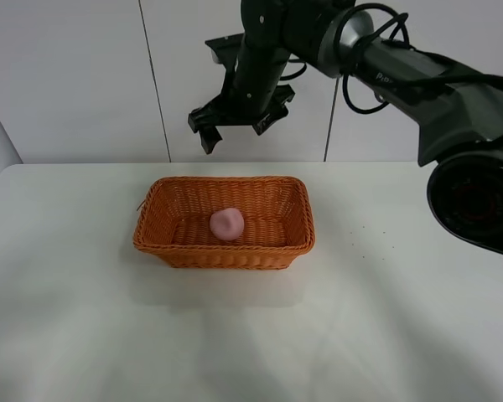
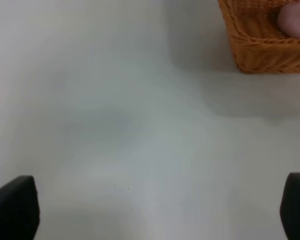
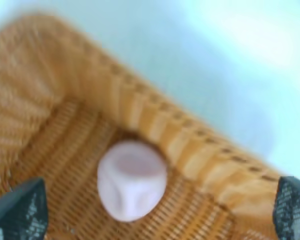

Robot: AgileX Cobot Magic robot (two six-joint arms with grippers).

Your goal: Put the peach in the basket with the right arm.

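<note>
We see the peach lying on the floor of the basket, and nothing is touching it. The right gripper hangs in the air above the back rim of the basket, well apart from the fruit. Its jaws are spread and there is nothing between them. In the right wrist view the peach rests on the weave, not far from one wall of the basket. The two dark fingertips appear only at the corners of that view, far from each other. So we judge that the main part of the task is done: the fruit is inside and released. What is left, in our opinion, is only to bring the right arm away from the basket to a rest position. The left gripper is held well away from the basket, and it is also spread and empty.
</note>
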